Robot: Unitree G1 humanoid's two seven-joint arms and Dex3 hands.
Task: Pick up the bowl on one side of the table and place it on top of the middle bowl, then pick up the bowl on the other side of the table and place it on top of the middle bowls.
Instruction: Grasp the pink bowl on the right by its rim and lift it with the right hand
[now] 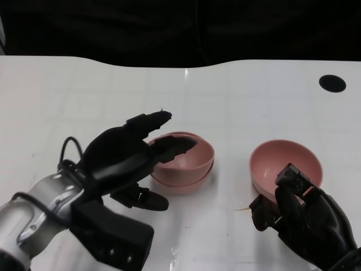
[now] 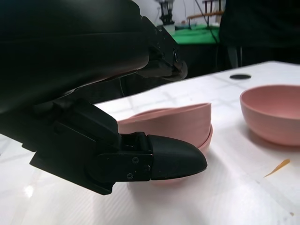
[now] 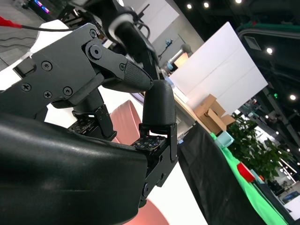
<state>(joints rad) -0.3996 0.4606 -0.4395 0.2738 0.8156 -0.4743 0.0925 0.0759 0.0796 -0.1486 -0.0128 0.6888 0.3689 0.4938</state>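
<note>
You've got the first pink plastic bowl [image 1: 183, 151] nested on the middle pink bowl [image 1: 186, 183], so lift your left hand [image 1: 121, 158] straight off; its fingers look spread over the rim, gripping nothing. Your right hand [image 1: 302, 217] hovers by the right pink bowl [image 1: 286, 164], fingers nearly closed above its near rim, not clamped yet, so open them and seat the rim deep before closing.

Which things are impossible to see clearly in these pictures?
- Left hand on the stacked bowls: its fingers cover the near rim in the head view, so the grip is unclear.
- Right hand at the right bowl: the gap between them is unclear in both views.
</note>
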